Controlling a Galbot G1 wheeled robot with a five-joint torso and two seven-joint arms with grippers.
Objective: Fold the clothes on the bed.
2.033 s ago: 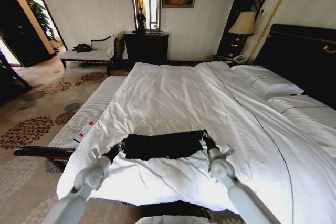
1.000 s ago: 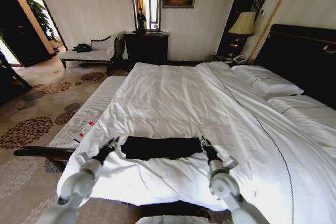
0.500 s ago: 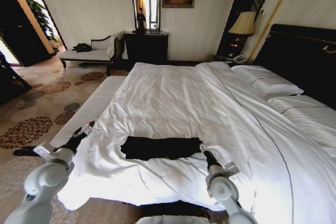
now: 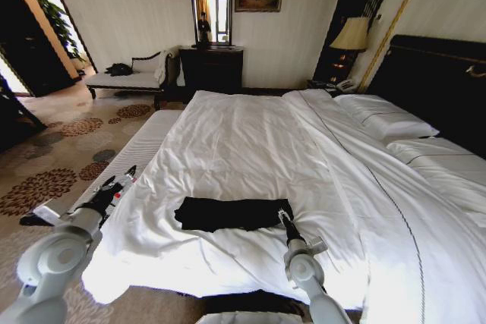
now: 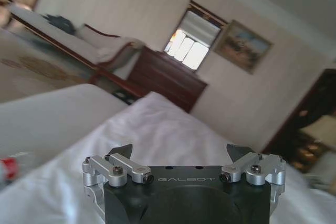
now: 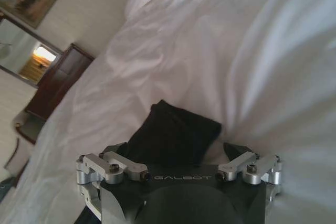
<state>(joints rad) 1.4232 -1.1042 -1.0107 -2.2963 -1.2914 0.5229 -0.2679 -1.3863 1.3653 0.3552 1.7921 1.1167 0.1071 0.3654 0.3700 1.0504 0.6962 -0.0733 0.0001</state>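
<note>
The clothes, a black T-shirt (image 4: 231, 214), lie folded into a long narrow band across the near part of the bed (image 4: 250, 134). My right gripper (image 4: 282, 216) stands open over the band's right end. In the right wrist view the black fabric (image 6: 173, 132) lies flat right ahead of the spread right gripper (image 6: 176, 149), and nothing is held. My left gripper (image 4: 121, 178) hangs open well to the left of the shirt, past the bed's edge and over the bench. The left wrist view shows the left gripper (image 5: 181, 153) wide apart and empty, facing white bedding.
A narrow white-cushioned bench (image 4: 133, 157) runs along the bed's left side, with a small red-and-white item (image 5: 7, 164) on it. Pillows (image 4: 383, 119) and the dark headboard (image 4: 437, 73) are at the right. A chaise (image 4: 129, 77), dresser (image 4: 211, 68) and lamp (image 4: 351, 34) stand at the back.
Both grippers have let go of the shirt's ends, and it now lies flat. The left arm swung out left over the bench. The right gripper drew back slightly towards me.
</note>
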